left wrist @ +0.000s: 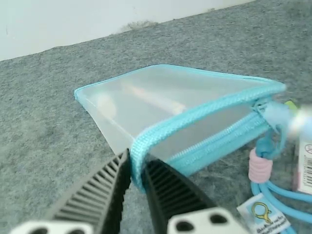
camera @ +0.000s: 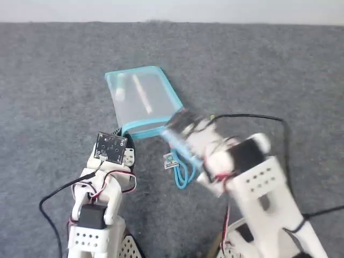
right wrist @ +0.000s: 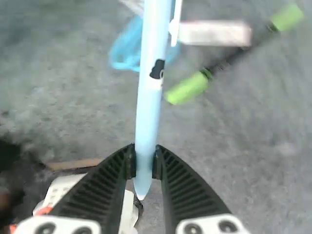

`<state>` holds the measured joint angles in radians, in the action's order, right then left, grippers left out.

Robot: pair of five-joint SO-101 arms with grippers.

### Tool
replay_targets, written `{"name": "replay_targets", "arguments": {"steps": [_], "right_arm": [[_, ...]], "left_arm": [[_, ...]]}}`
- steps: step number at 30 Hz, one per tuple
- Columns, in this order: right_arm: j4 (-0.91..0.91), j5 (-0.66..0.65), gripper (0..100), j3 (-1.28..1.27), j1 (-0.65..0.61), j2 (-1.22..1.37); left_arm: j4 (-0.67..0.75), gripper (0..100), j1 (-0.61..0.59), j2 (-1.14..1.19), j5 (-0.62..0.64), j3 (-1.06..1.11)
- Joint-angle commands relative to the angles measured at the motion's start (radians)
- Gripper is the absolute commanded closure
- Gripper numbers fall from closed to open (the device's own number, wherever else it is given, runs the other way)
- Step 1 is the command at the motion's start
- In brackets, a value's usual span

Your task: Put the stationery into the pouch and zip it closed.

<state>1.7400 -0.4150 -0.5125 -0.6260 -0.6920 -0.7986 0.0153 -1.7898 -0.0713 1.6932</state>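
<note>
Left claw pinches the zipper edge of the translucent blue-trimmed pouch on the grey mat, while right claw, clamped on a pale blue pen, hangs just beside the pouch's opposite end, near a green marker

Grey felt-like worktop. Translucent pouch lies mid-worktop, blue cord and tag just nearer. Green marker lies right.

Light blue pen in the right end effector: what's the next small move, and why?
Probably ease the light blue pen in the right end effector forward into the pouch: its tip sits by the zipper edge, which the left end effector pinches.
</note>
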Motion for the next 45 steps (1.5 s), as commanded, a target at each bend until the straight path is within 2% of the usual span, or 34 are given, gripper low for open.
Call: {"name": "replay_targets", "arguments": {"steps": [1, 6, 12, 26, 34, 41, 43, 45], "right_arm": [[0.018, 0.055, 99.1, 0.061, -0.090, 0.058], [0.005, 0.094, 99.1, 0.107, -0.064, 0.185], [-0.002, 0.127, 99.1, 0.290, -0.005, 0.317], [0.008, 0.143, 99.0, 0.690, -0.010, 0.731], [-0.002, 0.273, 98.9, 1.040, -0.013, 0.906], [-0.004, 0.272, 98.8, 1.183, -0.042, 0.998], [-0.004, 0.272, 97.0, 1.188, -0.061, 1.007], [0.002, 0.272, 90.5, 1.188, -0.071, 1.009]], "left_arm": [[-0.003, 99, 0.002, -0.009, -0.008, -0.007], [-0.003, 99, 0.002, -0.009, -0.008, -0.007], [-0.003, 99, 0.003, -0.009, -0.008, -0.007], [-0.003, 99, 0.009, -0.011, -0.008, -0.007], [-0.003, 99, 0.011, -0.009, -0.008, -0.007], [-0.003, 99, 0.011, -0.009, -0.008, -0.007], [-0.003, 99, 0.011, -0.009, -0.008, -0.007], [-0.003, 99, 0.011, -0.009, -0.008, -0.007]]}}
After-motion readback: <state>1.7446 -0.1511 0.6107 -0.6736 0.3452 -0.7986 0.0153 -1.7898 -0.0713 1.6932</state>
